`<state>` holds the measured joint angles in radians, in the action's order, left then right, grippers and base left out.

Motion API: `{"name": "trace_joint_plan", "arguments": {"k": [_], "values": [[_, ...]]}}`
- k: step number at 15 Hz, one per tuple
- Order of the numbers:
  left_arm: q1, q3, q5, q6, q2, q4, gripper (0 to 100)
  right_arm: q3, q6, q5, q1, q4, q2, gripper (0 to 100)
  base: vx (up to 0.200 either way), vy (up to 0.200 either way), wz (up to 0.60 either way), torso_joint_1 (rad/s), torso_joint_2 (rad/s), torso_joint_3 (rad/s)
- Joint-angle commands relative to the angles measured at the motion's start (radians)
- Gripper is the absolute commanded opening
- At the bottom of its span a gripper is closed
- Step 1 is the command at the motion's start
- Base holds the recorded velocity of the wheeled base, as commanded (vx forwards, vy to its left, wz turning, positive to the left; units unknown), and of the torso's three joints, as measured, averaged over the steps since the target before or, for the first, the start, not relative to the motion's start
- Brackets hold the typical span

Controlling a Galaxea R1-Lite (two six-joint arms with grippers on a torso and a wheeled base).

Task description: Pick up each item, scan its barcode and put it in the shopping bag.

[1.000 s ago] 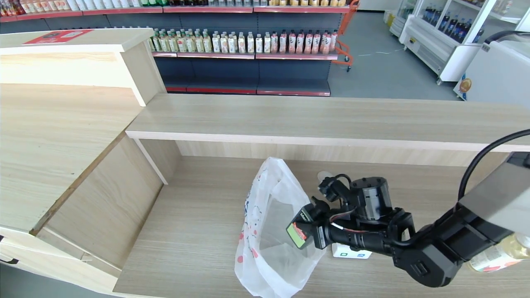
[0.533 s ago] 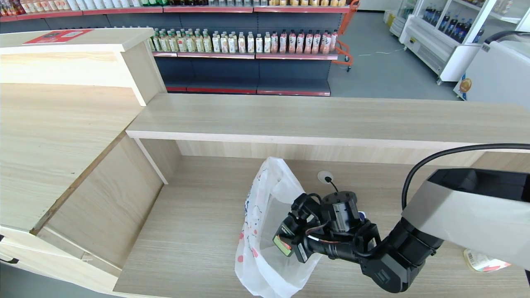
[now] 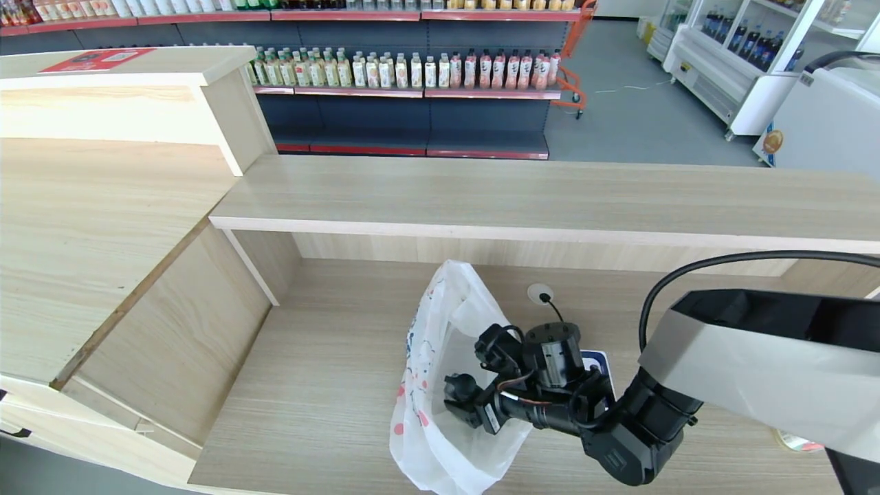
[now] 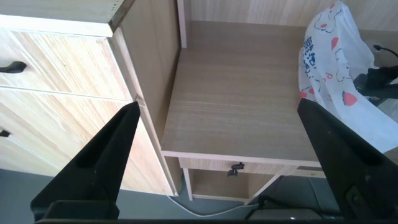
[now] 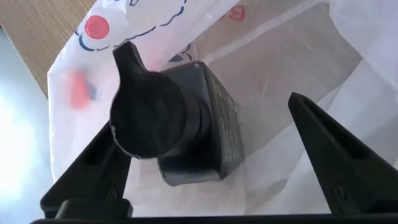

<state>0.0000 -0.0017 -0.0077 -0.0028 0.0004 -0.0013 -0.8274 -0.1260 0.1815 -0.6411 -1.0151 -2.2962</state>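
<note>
The white shopping bag (image 3: 440, 364) with red and blue prints stands open on the lower counter. My right gripper (image 3: 457, 400) is inside its mouth. In the right wrist view that gripper (image 5: 205, 115) is open, its fingers (image 5: 339, 168) spread wide. A dark boxy item (image 5: 186, 134) with a black knob-like top lies between and beyond them, inside the bag (image 5: 292, 56). My left gripper (image 4: 217, 106) hangs open and empty off the counter's front left corner, with the bag (image 4: 336, 68) off to one side.
A white and blue scanner (image 3: 597, 361) sits on the counter behind my right wrist. A bottle (image 3: 797, 440) lies at the counter's right end. A cable hole (image 3: 540, 294) is behind the bag. A raised wooden ledge (image 3: 536, 199) runs along the back.
My right arm has moved left and down into the bag's mouth. The item with the green and red label, held in the gripper earlier, now lies loose in the bag.
</note>
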Motion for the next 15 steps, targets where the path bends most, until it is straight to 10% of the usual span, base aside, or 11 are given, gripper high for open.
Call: {"name": "trace_joint_plan", "arguments": {"k": [1, 6, 10, 15], "values": [[0.000, 0.000, 0.000, 0.000, 0.000, 0.000, 100, -0.009, 0.123, 0.003, -0.002, 0.009, 0.064, 100, 0.000, 0.000, 0.00, 0.000, 0.00, 0.000], [0.000, 0.000, 0.000, 0.000, 0.000, 0.000, 100, 0.060, 0.443, 0.026, 0.129, 0.296, 0.405, 100, 0.000, 0.000, 0.00, 0.000, 0.00, 0.000], [0.000, 0.000, 0.000, 0.000, 0.000, 0.000, 100, 0.212, 0.123, 0.075, 0.373, 0.699, 0.860, 100, 0.000, 0.000, 0.00, 0.000, 0.00, 0.000], [0.000, 0.000, 0.000, 0.000, 0.000, 0.000, 100, 0.231, 0.152, -0.096, 0.526, 0.937, 1.052, 100, 0.000, 0.000, 0.00, 0.000, 0.00, 0.000]]}}
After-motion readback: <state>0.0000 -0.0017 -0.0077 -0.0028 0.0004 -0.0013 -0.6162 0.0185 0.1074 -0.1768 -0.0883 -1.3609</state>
